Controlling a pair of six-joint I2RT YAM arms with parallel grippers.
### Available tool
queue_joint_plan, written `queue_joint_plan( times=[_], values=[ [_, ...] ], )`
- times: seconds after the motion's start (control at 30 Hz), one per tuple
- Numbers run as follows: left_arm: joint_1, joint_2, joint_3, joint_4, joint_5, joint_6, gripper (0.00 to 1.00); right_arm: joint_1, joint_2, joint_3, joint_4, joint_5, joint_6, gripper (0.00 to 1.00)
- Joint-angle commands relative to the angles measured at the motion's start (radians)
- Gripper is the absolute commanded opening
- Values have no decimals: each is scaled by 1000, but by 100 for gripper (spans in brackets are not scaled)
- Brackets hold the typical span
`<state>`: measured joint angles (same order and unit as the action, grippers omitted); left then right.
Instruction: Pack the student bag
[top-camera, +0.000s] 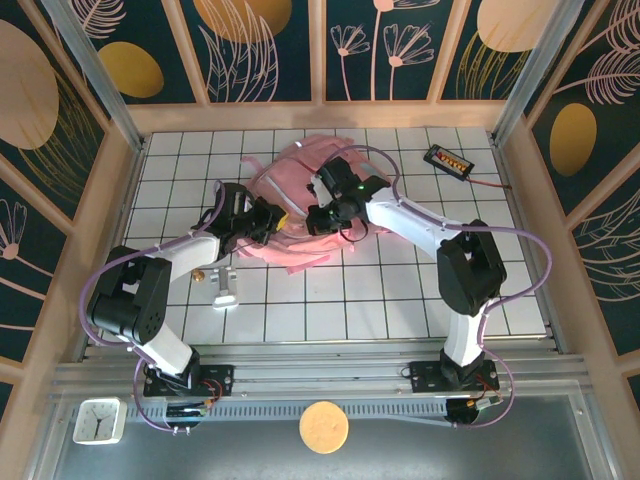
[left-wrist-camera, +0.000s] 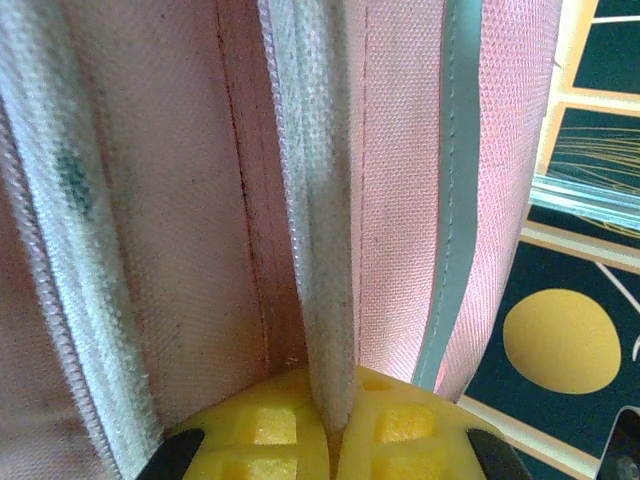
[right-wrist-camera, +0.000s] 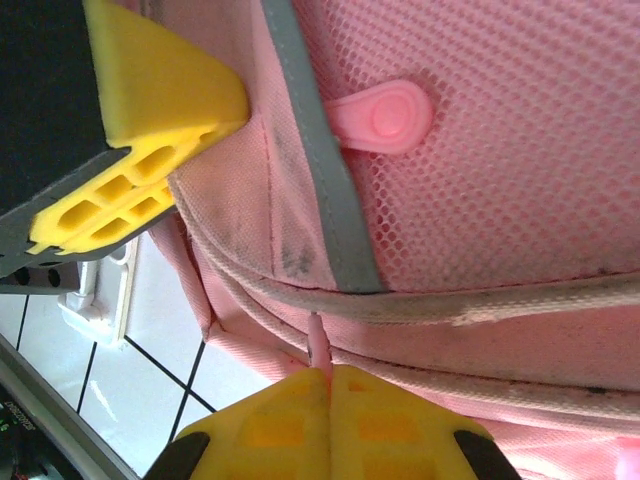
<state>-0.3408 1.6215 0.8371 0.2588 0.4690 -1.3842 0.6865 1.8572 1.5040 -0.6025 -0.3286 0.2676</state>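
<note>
One tiled bench (top-camera: 400, 290) is occupied at upper centre of the frame by the student bag (top-camera: 295, 195), bunched, its long axis lying roughly left to right; its facing cannot be told. It is pinched by the left hand (top-camera: 268, 218) at a pale zip edge (left-wrist-camera: 320, 300) and by the right hand (top-camera: 322, 215) at a thin pink strip (right-wrist-camera: 318, 345).

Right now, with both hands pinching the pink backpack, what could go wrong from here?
The right hand grips only a thin pink strip of the student bag; a pull could slip it free. The left hand pinches a narrow pale edging, so tugging apart might strain that seam. The hands sit close together and could bump.
</note>
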Motion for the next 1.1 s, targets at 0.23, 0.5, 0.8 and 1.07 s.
queue_joint_plan(
  times=[0.23, 0.5, 0.8, 1.07],
  values=[
    [2, -2, 45, -7, 10, 2, 0, -95, -66, -50, -67, 63, -48, 0],
    [3, -3, 50, 7, 1, -17, 0, -102, -117, -115, -53, 86, -41, 0],
    [6, -18, 24, -8, 18, 5, 0, -198, -122, -114, -22, 151, -49, 0],
    [6, -32, 6, 9, 26, -4, 0, -297, -76, -57, -1, 112, -48, 0]
  ],
)
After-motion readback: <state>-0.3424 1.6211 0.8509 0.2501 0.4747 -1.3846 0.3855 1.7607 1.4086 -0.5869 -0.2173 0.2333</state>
